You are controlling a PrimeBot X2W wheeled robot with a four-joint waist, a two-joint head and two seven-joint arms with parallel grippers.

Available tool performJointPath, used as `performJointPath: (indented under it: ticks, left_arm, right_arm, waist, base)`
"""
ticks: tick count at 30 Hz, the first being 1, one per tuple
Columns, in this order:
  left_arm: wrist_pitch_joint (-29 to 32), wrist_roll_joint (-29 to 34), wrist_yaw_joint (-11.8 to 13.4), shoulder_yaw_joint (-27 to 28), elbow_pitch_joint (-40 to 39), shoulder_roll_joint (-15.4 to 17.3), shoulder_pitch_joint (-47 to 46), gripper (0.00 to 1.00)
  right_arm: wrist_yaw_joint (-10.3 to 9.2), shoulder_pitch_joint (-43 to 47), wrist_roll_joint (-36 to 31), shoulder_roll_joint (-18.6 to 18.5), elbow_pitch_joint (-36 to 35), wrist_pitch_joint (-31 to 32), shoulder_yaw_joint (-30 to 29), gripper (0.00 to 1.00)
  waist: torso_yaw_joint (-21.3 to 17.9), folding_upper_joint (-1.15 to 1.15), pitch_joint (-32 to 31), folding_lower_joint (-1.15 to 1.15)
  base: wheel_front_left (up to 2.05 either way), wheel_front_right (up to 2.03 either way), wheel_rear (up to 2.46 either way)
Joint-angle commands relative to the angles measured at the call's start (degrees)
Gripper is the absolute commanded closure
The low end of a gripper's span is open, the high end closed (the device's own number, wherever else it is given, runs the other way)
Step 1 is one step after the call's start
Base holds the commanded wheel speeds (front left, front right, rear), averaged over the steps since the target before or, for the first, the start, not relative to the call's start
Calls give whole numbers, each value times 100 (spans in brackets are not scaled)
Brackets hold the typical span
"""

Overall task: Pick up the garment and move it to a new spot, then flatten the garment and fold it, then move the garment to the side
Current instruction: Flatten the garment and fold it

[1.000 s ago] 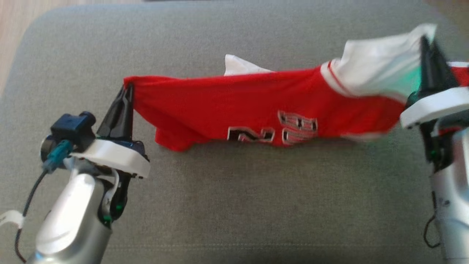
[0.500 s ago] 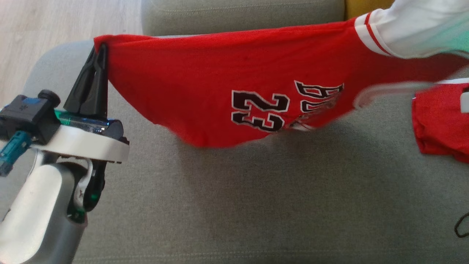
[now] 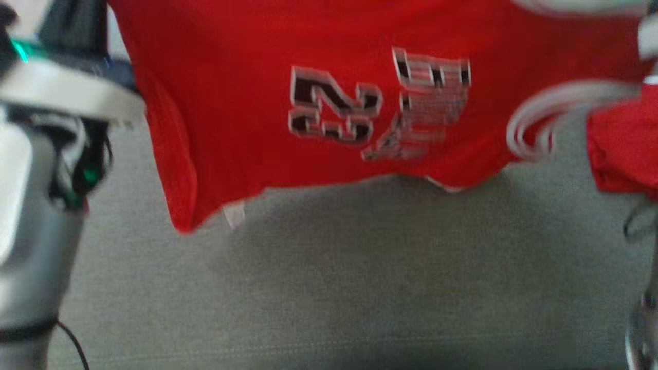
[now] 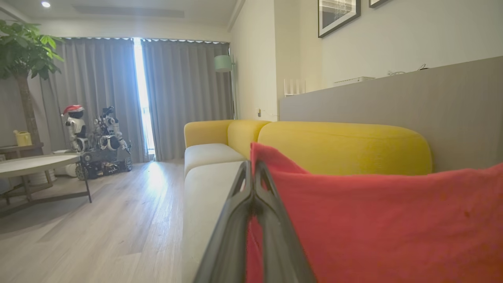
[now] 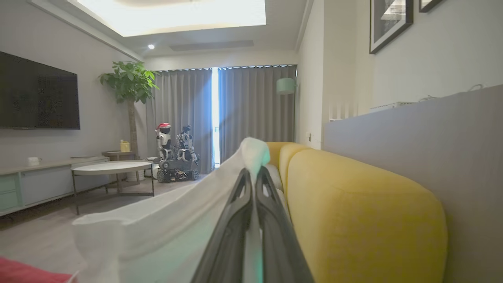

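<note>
Two thin pinches carry everything; a harder pull apart could slip either one free. Fingers of the left gripper [image 4: 252,164] are pressed together on a red corner of the jersey [image 4: 373,220], those of the right gripper [image 5: 251,172] on its white sleeve. It hangs stretched between them above the grey sofa seat [image 3: 329,267], hem sagging.

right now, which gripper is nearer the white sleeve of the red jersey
Right. The right gripper is shut on the white sleeve itself. The left gripper is shut on a red corner of the jersey, at its opposite end.
</note>
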Motion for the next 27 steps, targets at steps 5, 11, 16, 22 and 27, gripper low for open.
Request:
performJointPath:
  ticks: [5, 11, 16, 22, 27]
  left_arm:
    - [-381, 173, -436, 60, 1103, 9, -1665, 100]
    - [-911, 619, -688, -158, 2907, -344, -3215, 100]
    - [-973, 805, -719, -82, 3837, -587, -3954, 100]
    - [-977, 899, -822, 48, 4443, -823, -3784, 100]
    - [-977, 740, -920, 185, 5204, -1096, -2980, 100]
  right_arm:
    - [-5, -1693, 378, -12, 1247, -501, 301, 100]
    - [-5, -3295, 646, 165, 3068, -1517, 554, 100]
    - [-5, -4179, 694, 287, 4116, -2330, 902, 100]
    - [-5, -4321, 759, 456, 5360, -2463, 1607, 100]
    - [-5, -3524, 1161, 611, 6168, -2304, 2146, 100]
  waist:
    - [-70, 0, 471, 0]
    - [-40, 0, 512, 0]
    - [-51, 0, 548, 0]
    - [-50, 0, 786, 0]
    - [-26, 0, 874, 0]
  base:
    - [0, 0, 0]
    - [0, 0, 0]
    - [0, 0, 0]
    - [0, 0, 0]
    - [0, 0, 0]
